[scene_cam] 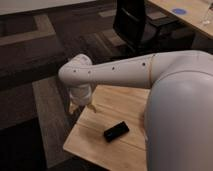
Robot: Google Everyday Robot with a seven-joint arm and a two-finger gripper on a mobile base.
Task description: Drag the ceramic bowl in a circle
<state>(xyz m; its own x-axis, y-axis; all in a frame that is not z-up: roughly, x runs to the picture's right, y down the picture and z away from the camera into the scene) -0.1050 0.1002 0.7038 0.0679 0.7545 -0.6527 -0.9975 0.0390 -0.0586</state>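
The ceramic bowl does not show in the camera view; it is hidden or out of view. My white arm (pixel 115 70) reaches from the right across the small wooden table (pixel 92 145) and bends down at its far left corner. My gripper (pixel 81 105) hangs below the wrist, just over that corner of the table. The arm covers much of the table's far side.
A black rectangular object (pixel 116 131) lies on the table near the middle. The table's left and front edges drop to dark carpet. A black office chair (pixel 134 22) stands behind, and a wooden desk (pixel 195 20) with a blue disc (pixel 179 11) is at the top right.
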